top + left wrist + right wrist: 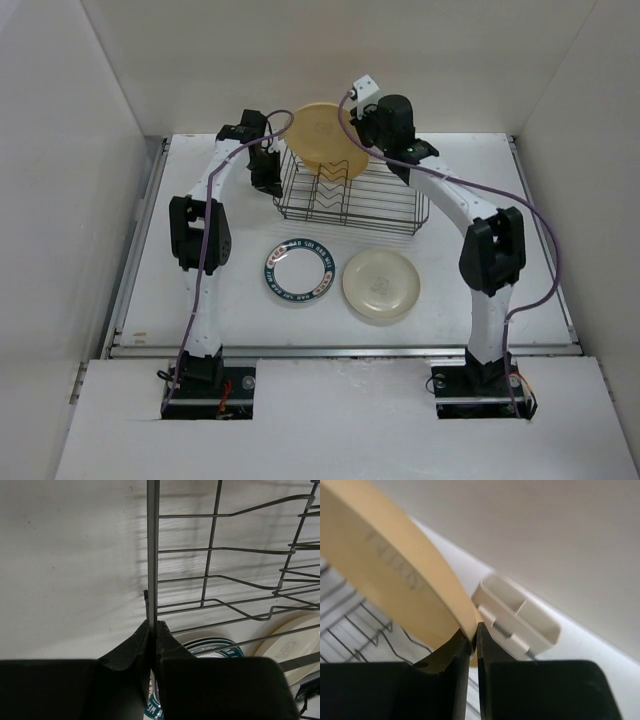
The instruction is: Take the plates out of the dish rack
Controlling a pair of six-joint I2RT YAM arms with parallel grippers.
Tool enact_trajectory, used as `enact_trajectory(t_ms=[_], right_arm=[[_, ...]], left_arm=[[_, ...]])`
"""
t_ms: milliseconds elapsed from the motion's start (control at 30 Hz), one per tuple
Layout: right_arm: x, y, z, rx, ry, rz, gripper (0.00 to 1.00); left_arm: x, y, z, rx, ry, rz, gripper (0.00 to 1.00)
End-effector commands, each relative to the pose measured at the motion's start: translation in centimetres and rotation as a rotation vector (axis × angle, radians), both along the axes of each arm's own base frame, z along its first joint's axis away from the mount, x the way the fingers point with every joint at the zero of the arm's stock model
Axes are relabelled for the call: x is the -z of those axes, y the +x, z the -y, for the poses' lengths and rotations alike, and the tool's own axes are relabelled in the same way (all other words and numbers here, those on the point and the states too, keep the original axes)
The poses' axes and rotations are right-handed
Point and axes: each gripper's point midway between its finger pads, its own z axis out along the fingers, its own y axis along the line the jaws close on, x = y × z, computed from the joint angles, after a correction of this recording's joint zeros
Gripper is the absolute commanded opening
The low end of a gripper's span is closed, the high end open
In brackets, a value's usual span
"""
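The black wire dish rack (350,200) stands at the back middle of the table. My right gripper (362,128) is shut on the rim of the yellow-orange plate (322,137), holding it upright above the rack's back; the wrist view shows the rim (395,575) pinched between the fingers (470,636). My left gripper (268,172) is shut on the rack's left end wire (152,555), with both fingertips (152,626) clamping it. The teal-rimmed plate (299,271) and the cream plate (381,284) lie flat on the table in front of the rack.
A small cream clip piece (517,617) sits on the rack's back side beside the held plate. White walls (60,150) enclose the table on three sides. The teal-rimmed plate (215,647) and cream plate (295,645) show through the rack wires in the left wrist view.
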Motion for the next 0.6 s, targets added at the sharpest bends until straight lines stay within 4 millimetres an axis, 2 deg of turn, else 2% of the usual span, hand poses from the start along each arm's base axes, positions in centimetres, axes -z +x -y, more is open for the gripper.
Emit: enact_trajectory(t_ms=[0, 33, 167, 233, 300, 433, 467, 500, 567], right_arm=[[-16.3, -3.3, -1.6, -0.022, 0.052, 0.422, 0.0], [-15.6, -3.1, -1.4, 0.018, 0.053, 0.428, 0.0], [-16.6, -3.3, 0.0, 0.09, 0.056, 0.464, 0.0], [-15.7, -2.6, 0.6, 0.14, 0.043, 0.432, 0.0], [-15.3, -2.3, 2.7, 0.268, 0.052, 0.41, 0.0], [-16.8, -3.6, 6.1, 0.344, 0.131, 0.328, 0.0], [-16.5, -3.9, 6.3, 0.336, 0.169, 0.283, 0.0], [-14.5, -4.6, 6.6, 0.274, 0.14, 0.174, 0.0], [-13.9, -6.2, 6.1, 0.19, 0.185, 0.055, 0.0]], left_arm=[[-1.2, -0.5, -1.2, -0.04, 0.016, -0.013, 0.0], [-0.7, -0.5, -1.2, -0.039, 0.018, -0.021, 0.0], [-0.7, -0.5, -1.2, -0.039, 0.018, -0.021, 0.0], [-0.7, -0.5, -1.2, -0.039, 0.018, -0.021, 0.0], [-0.7, -0.3, -1.6, -0.049, 0.018, -0.022, 0.0], [-1.4, -0.2, -1.8, -0.087, -0.031, -0.031, 0.0], [-1.4, -0.2, -1.6, -0.105, -0.069, -0.046, 0.0], [-1.3, -0.3, -2.2, -0.132, -0.09, -0.064, 0.0], [-1.4, 0.2, -2.5, -0.146, -0.132, -0.057, 0.0]])
